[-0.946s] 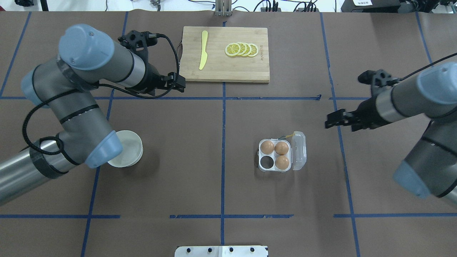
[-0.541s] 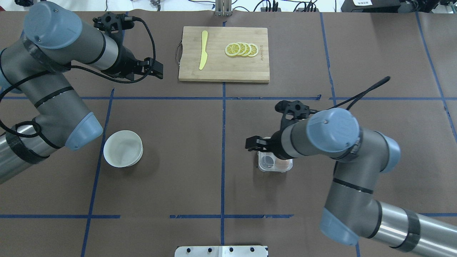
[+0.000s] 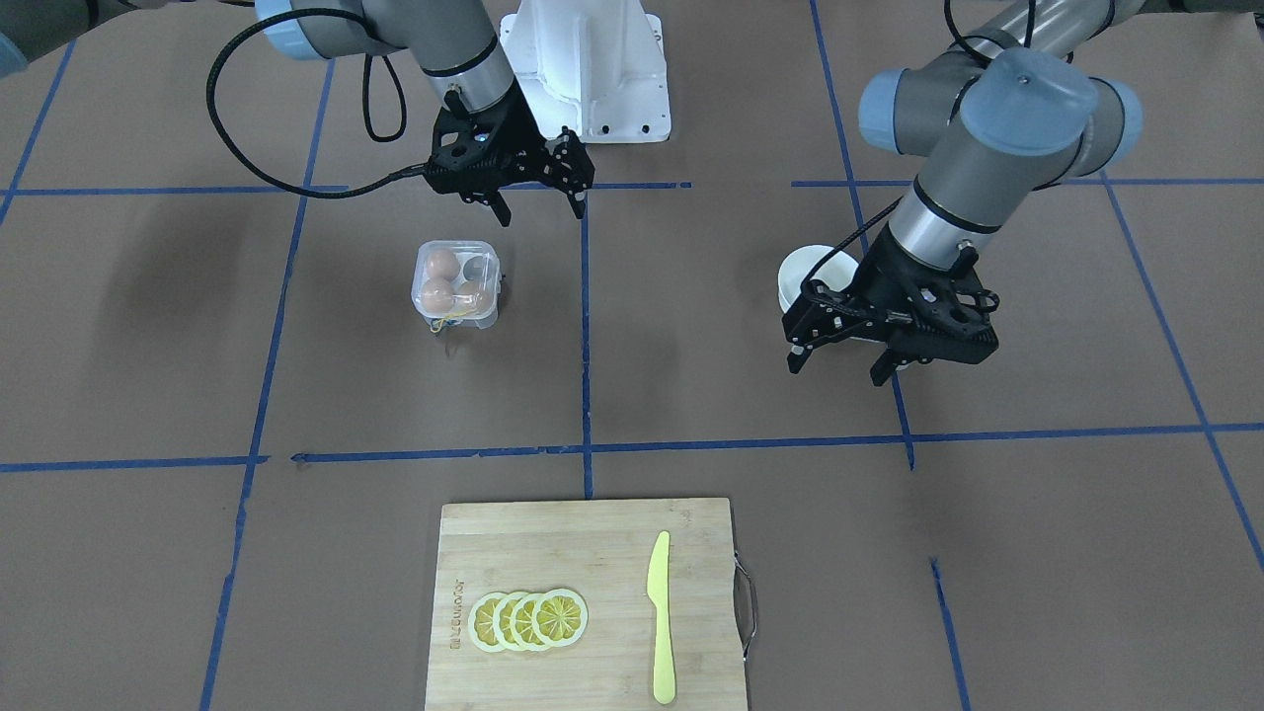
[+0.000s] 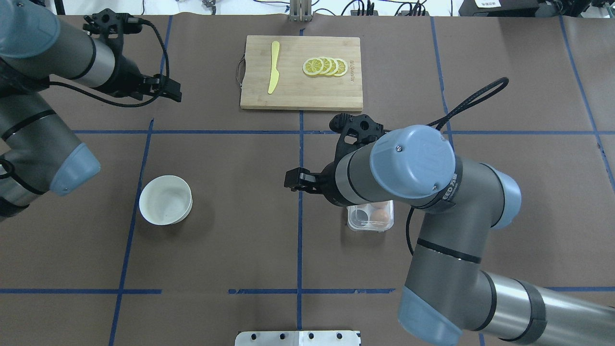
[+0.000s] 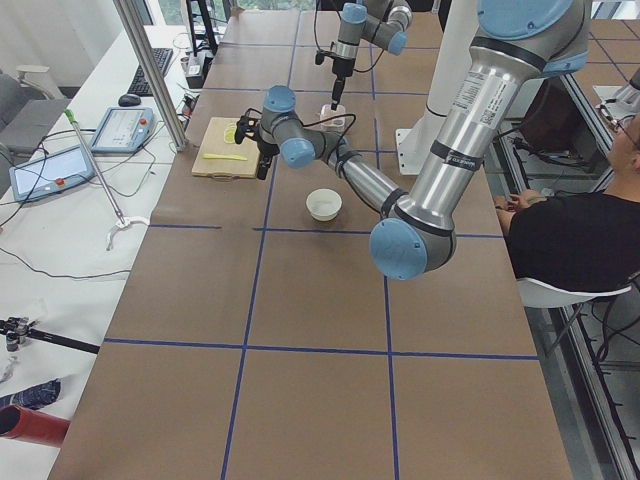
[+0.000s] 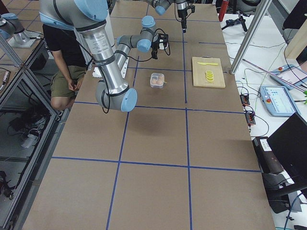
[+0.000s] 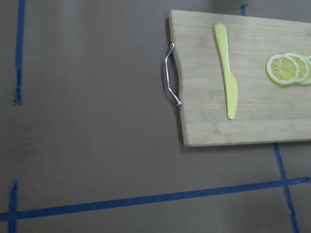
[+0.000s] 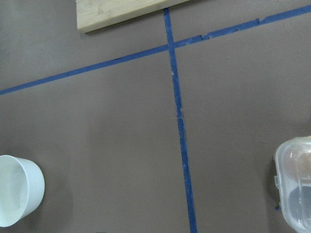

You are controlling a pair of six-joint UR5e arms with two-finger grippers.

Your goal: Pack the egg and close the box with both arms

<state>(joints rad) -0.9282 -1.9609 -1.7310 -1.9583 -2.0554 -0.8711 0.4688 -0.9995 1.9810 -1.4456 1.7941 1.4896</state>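
Observation:
The clear box (image 3: 456,284) lies on the table with its lid folded down over the cells. Three orange-brown eggs (image 3: 435,293) show through it; one cell holds no egg. In the overhead view the right arm hides part of the box (image 4: 372,217). My right gripper (image 3: 542,215) is open and empty, above the table just beyond the box toward the table's middle, apart from it. My left gripper (image 3: 834,373) is open and empty, near the white bowl. It also shows in the overhead view (image 4: 176,93), far from the box.
A white bowl (image 4: 166,200) stands on the robot's left. A wooden cutting board (image 4: 301,72) with a yellow knife (image 4: 274,67) and lemon slices (image 4: 325,67) lies at the table's far side. Blue tape lines cross the brown table.
The box lid, open at first, now lies shut. My right arm swung in over the box and its gripper moved on past it. My left arm drew back toward the far left.

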